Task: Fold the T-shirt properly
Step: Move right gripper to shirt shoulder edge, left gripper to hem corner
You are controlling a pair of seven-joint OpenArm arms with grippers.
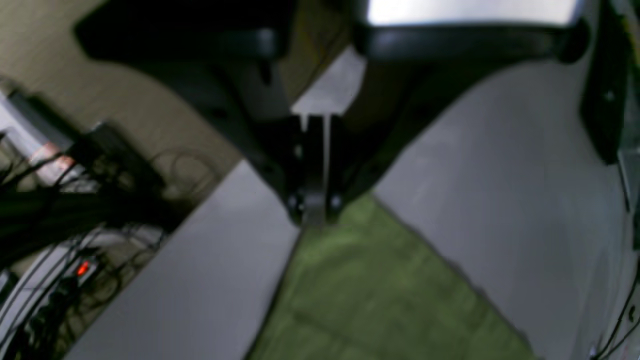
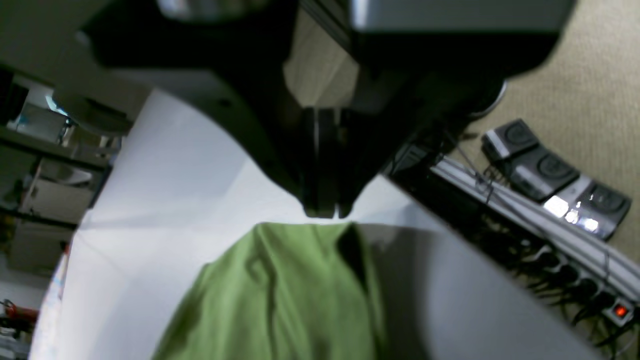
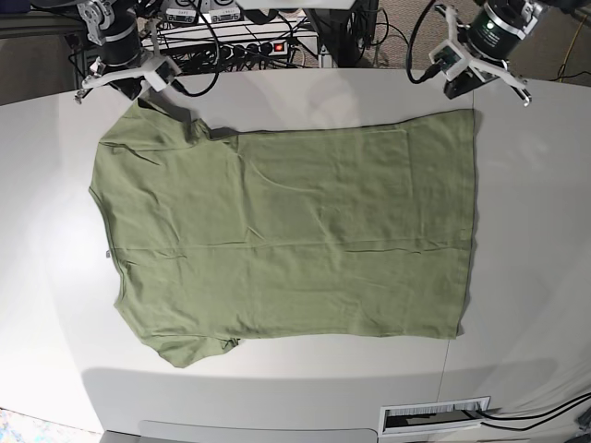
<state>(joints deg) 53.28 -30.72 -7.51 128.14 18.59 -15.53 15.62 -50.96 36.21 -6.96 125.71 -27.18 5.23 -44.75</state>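
Base view: T-shirt [image 3: 286, 231] flat on white table [image 3: 526, 231]; power strip [image 3: 254, 46] behind.

Base view: overhead, looking almost straight down on the white table [image 3: 517, 231], far enough to take in the whole T-shirt [image 3: 286, 235] and both arms at the far edge. Left wrist view: mounted just behind the left gripper [image 1: 314, 212], very close, looking down along its fingers at a shirt corner; blurred, probably the hem end. Right wrist view: same mounting behind the right gripper [image 2: 324, 212], close over a sleeve. All three share shirt and tabletop.
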